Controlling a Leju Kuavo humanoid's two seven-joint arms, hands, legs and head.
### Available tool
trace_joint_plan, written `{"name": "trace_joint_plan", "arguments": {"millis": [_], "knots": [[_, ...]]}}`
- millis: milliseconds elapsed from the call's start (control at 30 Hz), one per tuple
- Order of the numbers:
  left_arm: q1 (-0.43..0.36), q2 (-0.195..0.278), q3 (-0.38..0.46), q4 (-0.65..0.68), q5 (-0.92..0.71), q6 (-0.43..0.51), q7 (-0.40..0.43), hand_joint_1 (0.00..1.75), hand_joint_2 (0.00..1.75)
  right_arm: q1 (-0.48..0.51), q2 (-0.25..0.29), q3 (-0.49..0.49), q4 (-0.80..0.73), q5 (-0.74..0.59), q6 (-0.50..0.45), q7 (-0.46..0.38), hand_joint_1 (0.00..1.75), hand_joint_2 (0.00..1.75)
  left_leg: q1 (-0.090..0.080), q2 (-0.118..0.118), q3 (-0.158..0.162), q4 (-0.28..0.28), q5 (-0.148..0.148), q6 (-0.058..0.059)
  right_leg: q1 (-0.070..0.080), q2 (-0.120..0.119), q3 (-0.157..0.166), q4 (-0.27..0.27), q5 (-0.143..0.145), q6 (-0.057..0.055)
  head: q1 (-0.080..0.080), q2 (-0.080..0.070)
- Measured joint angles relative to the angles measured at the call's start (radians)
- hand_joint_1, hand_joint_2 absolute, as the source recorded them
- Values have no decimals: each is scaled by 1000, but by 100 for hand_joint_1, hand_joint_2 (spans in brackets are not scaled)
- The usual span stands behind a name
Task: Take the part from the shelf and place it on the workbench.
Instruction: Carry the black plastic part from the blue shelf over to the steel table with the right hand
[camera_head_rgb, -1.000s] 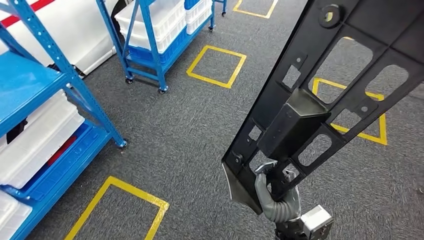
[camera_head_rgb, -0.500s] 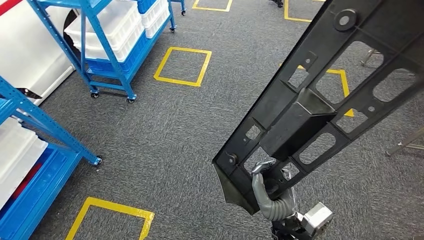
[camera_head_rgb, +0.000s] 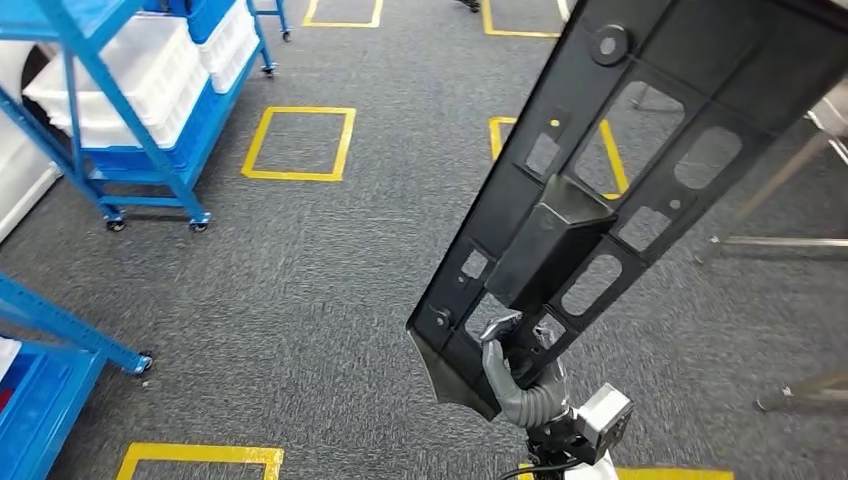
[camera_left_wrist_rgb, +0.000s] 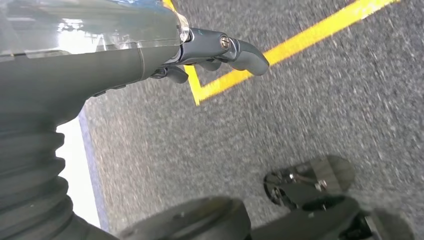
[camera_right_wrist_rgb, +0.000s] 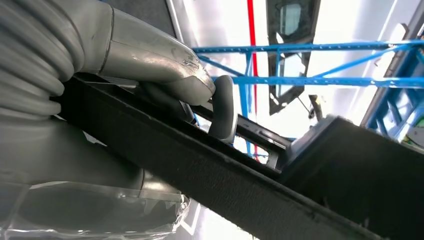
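Right now the right hand (camera_head_rgb: 520, 385) grips the black part (camera_head_rgb: 600, 190) at its near end, holding it up slanting far-right over grey carpet (no readable writing anywhere). Left hand (camera_left_wrist_rgb: 150, 60) hangs above the floor, fingers extended, holding nothing. Blue shelf (camera_head_rgb: 120, 110) far left.

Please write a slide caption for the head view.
Right hand holds the long black part above grey carpet.

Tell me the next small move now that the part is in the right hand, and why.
Probably keep turning toward the metal legs at right, likely the workbench, without loosening. The right hand grips the long black part only at its lower end, above carpet, nothing under it to set down on.
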Motion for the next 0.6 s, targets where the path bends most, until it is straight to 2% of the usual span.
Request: {"name": "trace_joint_plan", "arguments": {"millis": [33,67,100,133,200,233,267,300,367,433,500,533,567,600], "knots": [[3,0,5,0,4,2,-2,0,175,-3,0,0,7,4,4,-1,175,175,-2,16,0,0,0,1,-5,-14,-30,63,-27,5,0,0],[4,0,10,0,9,2,-2,0,175,-4,0,0,14,9,5,-2,175,175,-2,31,-1,1,-2,1,-10,-22,-49,106,-39,9,0,0],[5,-1,14,0,13,1,1,0,175,-1,0,0,21,14,4,-3,175,175,-2,45,-1,3,-4,0,-15,-27,-52,116,-33,14,0,0],[5,-2,18,0,17,-3,10,0,175,3,0,0,27,19,1,-4,175,175,-1,57,0,6,-7,-3,-20,-33,-34,87,-11,18,0,0],[6,-5,24,0,21,-12,42,0,175,14,0,0,30,25,-6,-9,175,175,-1,77,1,14,-16,-12,-24,-67,39,-41,40,23,0,0],[5,-6,27,0,22,-15,60,0,175,19,0,1,30,26,-9,-12,175,175,-2,85,1,20,-23,-19,-23,-83,70,-96,55,19,0,0],[5,-7,31,0,21,-16,75,0,175,24,0,1,29,27,-13,-15,175,175,-3,92,2,24,-28,-26,-19,-93,87,-128,58,13,0,0],[5,-7,34,0,21,-15,85,0,175,29,1,2,28,31,-17,-17,175,175,-5,100,4,25,-32,-33,-14,-94,92,-137,53,5,0,0],[3,-6,39,0,21,-11,93,0,175,38,1,2,26,43,-23,-23,175,175,-2,114,12,25,-38,-44,-11,-71,91,-138,54,-10,0,0],[3,-3,41,0,25,-3,81,0,175,42,2,2,19,52,-14,-29,175,175,4,86,4,59,-68,-54,-13,-50,91,-143,58,-23,0,0],[2,2,45,0,31,4,55,0,175,43,4,4,11,58,3,-34,175,175,7,38,-46,174,-132,-58,-13,-31,92,-145,60,-32,0,0],[0,4,46,0,32,6,41,0,175,42,4,4,9,64,8,-34,175,175,7,26,-77,245,-162,-58,-10,-20,92,-145,60,-35,0,0],[-2,5,48,0,31,6,30,0,175,42,4,4,8,70,11,-32,175,175,6,21,-102,300,-177,-57,-7,-8,92,-144,60,-37,0,0],[-4,7,48,0,29,6,20,0,175,42,4,3,6,78,14,-30,175,175,6,19,-111,321,-173,-55,-5,5,93,-143,60,-38,0,0]]}}
